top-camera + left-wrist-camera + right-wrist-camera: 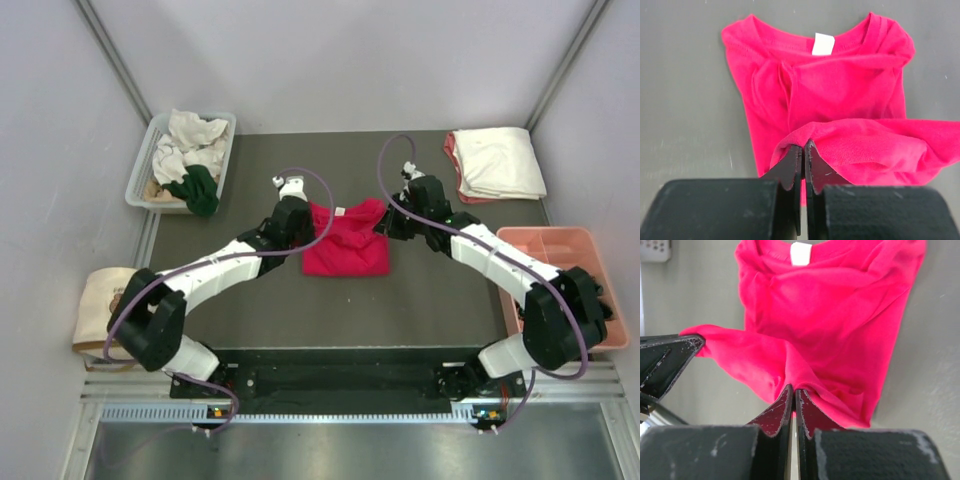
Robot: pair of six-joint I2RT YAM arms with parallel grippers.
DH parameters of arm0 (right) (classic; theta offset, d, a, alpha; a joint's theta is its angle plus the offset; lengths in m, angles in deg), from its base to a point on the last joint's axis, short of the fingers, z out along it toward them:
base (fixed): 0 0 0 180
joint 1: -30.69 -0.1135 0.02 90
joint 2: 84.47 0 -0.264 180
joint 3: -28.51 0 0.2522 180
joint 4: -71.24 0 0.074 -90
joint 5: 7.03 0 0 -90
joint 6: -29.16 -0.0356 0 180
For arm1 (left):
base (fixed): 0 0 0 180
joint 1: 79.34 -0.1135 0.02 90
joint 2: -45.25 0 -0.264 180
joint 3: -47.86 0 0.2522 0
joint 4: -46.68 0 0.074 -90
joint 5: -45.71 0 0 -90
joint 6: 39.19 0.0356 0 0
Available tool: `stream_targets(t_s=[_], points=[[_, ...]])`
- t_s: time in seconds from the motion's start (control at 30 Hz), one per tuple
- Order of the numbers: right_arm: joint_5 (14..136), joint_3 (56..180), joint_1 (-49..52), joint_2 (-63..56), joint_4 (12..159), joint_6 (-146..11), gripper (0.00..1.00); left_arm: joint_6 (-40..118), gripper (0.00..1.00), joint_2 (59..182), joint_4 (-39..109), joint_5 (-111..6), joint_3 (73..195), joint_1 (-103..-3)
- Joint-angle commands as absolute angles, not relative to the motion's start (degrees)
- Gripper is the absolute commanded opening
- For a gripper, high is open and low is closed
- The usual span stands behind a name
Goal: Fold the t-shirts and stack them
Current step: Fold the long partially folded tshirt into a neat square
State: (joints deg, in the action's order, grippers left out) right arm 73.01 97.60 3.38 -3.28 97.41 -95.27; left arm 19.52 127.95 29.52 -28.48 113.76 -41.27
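Observation:
A crimson-red t-shirt [345,250] lies partly folded mid-table, its white neck label [823,44] at the far end. My left gripper [311,221] is at the shirt's left edge, shut on a lifted fold of the red cloth [804,145]. My right gripper [389,222] is at the shirt's right edge, also shut on a raised fold [793,390]. The fold hangs between both grippers above the rest of the shirt [830,315]. More t-shirts, cream-white and dark green [197,188], sit crumpled in a basket. A folded cream-white one on a salmon-pink one [497,162] lies at the back right.
A white plastic basket [141,172] stands at the back left corner. A salmon-pink tray [590,243] sits at the right edge. A beige bag with a bear print [98,311] lies off the table's left side. Grey walls close in on three sides.

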Motion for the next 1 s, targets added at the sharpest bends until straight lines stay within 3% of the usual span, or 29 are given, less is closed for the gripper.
stream_targets(t_s=[0.0, 0.43, 0.97], points=[[73.6, 102.9, 6.0, 0.3, 93.4, -93.8, 0.0, 22.6, 0.0, 132.7, 35.9, -32.5, 118.4, -44.0], [70.7, 112.3, 9.3, 14.7, 92.4, -92.9, 0.0, 24.3, 0.0, 143.7, 37.9, -37.3, 124.7, -50.1], [69.2, 115.7, 11.3, 19.5, 91.4, -92.7, 0.0, 25.3, 0.0, 151.0, 38.2, -39.3, 129.9, -51.5]])
